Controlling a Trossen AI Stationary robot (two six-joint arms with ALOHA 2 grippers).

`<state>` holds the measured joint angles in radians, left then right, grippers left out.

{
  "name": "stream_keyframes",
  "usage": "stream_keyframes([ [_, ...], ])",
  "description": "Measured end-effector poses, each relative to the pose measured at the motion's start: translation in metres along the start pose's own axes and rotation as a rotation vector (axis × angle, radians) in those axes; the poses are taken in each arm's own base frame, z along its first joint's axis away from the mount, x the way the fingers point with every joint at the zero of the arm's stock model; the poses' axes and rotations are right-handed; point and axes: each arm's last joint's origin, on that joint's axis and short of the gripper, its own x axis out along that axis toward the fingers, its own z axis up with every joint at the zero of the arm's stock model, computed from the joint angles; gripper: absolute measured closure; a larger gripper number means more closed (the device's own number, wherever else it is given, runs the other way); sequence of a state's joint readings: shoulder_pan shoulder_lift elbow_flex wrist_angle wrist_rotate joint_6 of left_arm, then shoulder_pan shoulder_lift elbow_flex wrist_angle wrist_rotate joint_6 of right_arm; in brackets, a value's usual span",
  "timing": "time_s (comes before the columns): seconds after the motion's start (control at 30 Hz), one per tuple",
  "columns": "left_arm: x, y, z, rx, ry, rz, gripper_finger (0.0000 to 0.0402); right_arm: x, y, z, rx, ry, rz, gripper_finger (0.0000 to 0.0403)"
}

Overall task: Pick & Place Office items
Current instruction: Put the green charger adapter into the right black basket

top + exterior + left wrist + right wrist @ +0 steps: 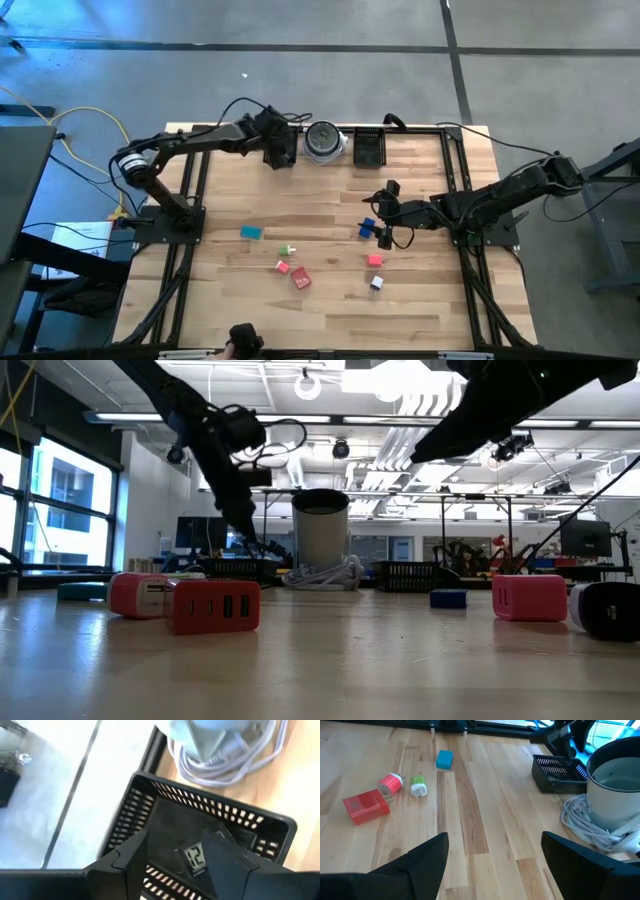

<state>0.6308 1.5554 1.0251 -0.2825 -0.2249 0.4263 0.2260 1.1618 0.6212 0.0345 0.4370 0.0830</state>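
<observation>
We see the left gripper (277, 152), jaws parted, over the black tray (150, 815) at top centre, a small black item (196, 858) inside, while the right gripper (385, 232) hangs open over seven office items (290, 266) scattered lower centre.

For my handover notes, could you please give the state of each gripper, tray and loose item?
left gripper: open, above the left tray
left tray: holds a small display item
right gripper: open, empty, over the table by the blue block
red block: lying on table
teal block: lying on table
green-white plug: lying on its side
</observation>
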Motion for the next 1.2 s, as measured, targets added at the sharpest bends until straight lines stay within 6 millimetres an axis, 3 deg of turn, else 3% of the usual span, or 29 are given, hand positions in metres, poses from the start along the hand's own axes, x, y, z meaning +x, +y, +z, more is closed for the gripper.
stream_keyframes([
  [0.33,-0.034,0.001,0.002,-0.053,-0.037,-0.04,0.0226,0.0,0.0,0.0,-0.002,0.002,-0.001,0.0097],
  [0.87,-0.105,-0.037,0.002,-0.1,-0.079,-0.303,0.0226,0.0,0.0,0.0,-0.03,-0.002,-0.001,0.0097],
  [1.2,-0.129,-0.068,-0.001,-0.113,-0.031,-0.408,0.0226,0.0,0.001,0.002,-0.043,-0.019,0.03,0.0097],
])
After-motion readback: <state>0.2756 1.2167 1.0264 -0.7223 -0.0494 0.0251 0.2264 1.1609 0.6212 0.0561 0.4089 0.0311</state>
